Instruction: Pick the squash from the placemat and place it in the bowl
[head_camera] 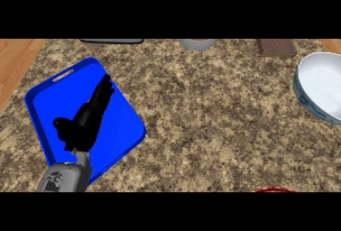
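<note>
speckled brown granite counter (213,135) fills most of the head view, with a strip of pale wood showing at its left edge. on it, at the left, lies a bright blue rectangular placemat with rounded corners and a slot handle (120,128), set at a tilt so its long side runs from lower right up to the left. at the right edge sits a white bowl with a blue patterned outer wall (321,85), partly cut off by the view. along the far edge are a dark flat object (111,41), a small grey cup (198,43) and a brown block (276,47); a red curved rim (274,190) peeks in at the bottom.

the black left hand (83,122) is over the placemat, fingers straight and stretched up toward the mat's far end, thumb out to the left. it has hold of nothing that i can see. the right hand does not show.

the squash itself is not visible anywhere: not on the bare part of the placemat, not in the bowl's visible inside. it may be hidden under the hand, but i cannot tell. so its long axis and which way it points cannot be read either.

as a judgement only: a squash is likely stiff, smooth-skinned and fairly heavy for its size, so a grasp across its thicker middle, fingers square to its length, would suit best. the bowl lies well apart, across the counter.
</note>
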You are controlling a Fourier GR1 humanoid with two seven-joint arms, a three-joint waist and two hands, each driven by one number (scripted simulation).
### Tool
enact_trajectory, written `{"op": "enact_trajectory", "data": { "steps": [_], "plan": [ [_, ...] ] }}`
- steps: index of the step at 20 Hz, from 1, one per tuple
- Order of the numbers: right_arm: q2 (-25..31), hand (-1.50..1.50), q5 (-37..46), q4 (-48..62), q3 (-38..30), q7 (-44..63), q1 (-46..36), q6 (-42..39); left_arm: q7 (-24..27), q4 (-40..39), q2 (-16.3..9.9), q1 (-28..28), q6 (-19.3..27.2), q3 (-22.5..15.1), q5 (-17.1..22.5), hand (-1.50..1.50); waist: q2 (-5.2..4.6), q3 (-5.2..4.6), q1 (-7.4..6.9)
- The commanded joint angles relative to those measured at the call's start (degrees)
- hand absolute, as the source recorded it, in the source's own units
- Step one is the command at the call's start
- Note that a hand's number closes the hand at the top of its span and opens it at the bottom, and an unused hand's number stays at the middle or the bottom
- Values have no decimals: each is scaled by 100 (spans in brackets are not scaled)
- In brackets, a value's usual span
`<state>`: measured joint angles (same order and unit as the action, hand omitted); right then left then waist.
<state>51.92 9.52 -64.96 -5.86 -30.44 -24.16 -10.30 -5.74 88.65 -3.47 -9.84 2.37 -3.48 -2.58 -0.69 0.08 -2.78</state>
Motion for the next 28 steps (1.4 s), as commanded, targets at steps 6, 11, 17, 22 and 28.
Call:
{"op": "enact_trajectory", "data": {
  "steps": [6, 11, 17, 22, 28],
  "plan": [
    [-590, 150, 1308, 3096, 426, -1166, -1606, 724, 21, -125, 127, -72, 76, -75, -100, 0, -37, 8, -68],
    [-529, -150, 1380, 4061, 572, -1174, -1979, -285, 168, -87, 299, 61, 144, -248, -178, 0, -54, 10, -120],
    [-557, -150, 1323, 4709, 522, -2516, -2009, -1032, 94, 94, 86, 102, 58, -94, -128, 0, -42, 19, -71],
    [-344, -150, 683, 4904, -35, -2701, -2344, -1601, 218, -189, 70, -67, 45, 68, -52, 0, -42, 16, 15],
    [-334, -150, 183, 5301, -497, -2409, -2536, -1811, 113, -51, 118, 91, 44, -4, -45, 0, -39, 18, -4]
  ]
}}
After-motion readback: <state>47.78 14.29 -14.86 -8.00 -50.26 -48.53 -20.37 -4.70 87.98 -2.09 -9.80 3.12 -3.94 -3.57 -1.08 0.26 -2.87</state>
